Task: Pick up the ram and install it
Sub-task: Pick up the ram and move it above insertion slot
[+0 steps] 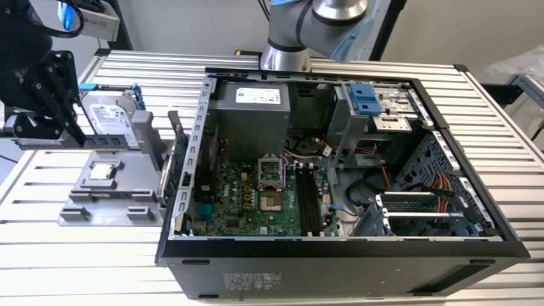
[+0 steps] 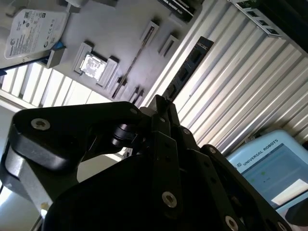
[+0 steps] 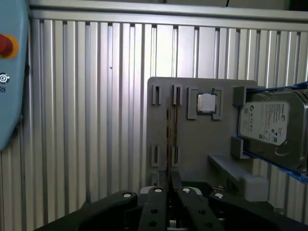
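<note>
The ram (image 3: 168,134) stands on edge between slotted holders of the gray tray (image 3: 192,142), probably so both flat faces stay free for pinching. The processor chip (image 3: 206,102) and hard drive (image 3: 269,127) share that tray. Well above the tray hangs the tool (image 3: 169,179), seemingly clenched on a second ram stick, in line with the ram.

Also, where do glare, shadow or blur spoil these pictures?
First wrist view: glare streaks the ribbed table, and the ram, edge-on, reads as a thin line. Second wrist view: the gripper looms dark and soft in front. Exterior view: light is even, the open case darker inside.
</note>
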Tool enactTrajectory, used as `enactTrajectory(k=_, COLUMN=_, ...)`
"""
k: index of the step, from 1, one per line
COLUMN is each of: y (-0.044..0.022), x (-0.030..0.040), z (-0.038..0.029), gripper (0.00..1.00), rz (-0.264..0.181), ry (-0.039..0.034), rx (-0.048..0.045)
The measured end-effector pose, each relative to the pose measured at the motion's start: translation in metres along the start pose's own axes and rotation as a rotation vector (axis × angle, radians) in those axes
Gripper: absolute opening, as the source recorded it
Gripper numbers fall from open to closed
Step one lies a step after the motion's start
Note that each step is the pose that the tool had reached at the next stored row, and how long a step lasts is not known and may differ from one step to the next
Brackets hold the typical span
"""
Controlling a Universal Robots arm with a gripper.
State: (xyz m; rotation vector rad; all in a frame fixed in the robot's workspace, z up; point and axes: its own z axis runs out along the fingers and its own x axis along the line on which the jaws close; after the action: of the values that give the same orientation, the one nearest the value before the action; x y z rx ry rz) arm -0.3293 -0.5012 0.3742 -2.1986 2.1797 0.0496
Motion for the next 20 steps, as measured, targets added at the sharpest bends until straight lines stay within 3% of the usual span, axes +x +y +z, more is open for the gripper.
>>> enactTrajectory(k=13, y=-0.0241, x=0.0002, z=0.0002, gripper=0.0, rz=0.0, ry=0.0, rx=-0.0002)
enactTrajectory(k=20, y=-0.04, x=0.0004, z=0.0004, gripper=0.0, rz=0.0, ry=0.0004, rx=-0.0055)
